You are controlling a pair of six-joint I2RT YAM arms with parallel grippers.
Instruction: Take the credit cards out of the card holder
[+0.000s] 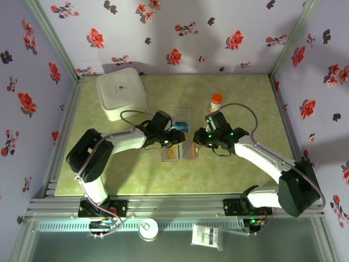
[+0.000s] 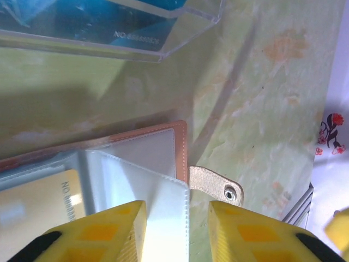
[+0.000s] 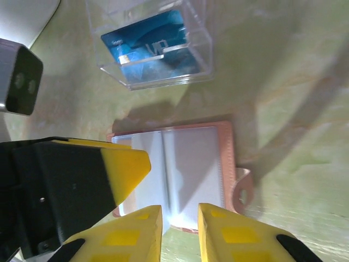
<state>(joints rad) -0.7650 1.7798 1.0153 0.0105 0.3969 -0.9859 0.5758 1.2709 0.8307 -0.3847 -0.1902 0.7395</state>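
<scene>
The tan card holder lies open on the green table, its clear sleeve pages showing and its snap tab sticking out. A yellowish card sits inside a sleeve on the holder's left half. A blue card lies in the clear plastic box just behind the holder. My left gripper hovers open over the edge of a raised sleeve page. My right gripper stands slightly open raised by the holder's right end, with nothing between its fingers.
A big white square container stands at the back left. An orange-capped bottle stands behind the right gripper. The two grippers are close together over the holder, the left one's finger right beside the right one's.
</scene>
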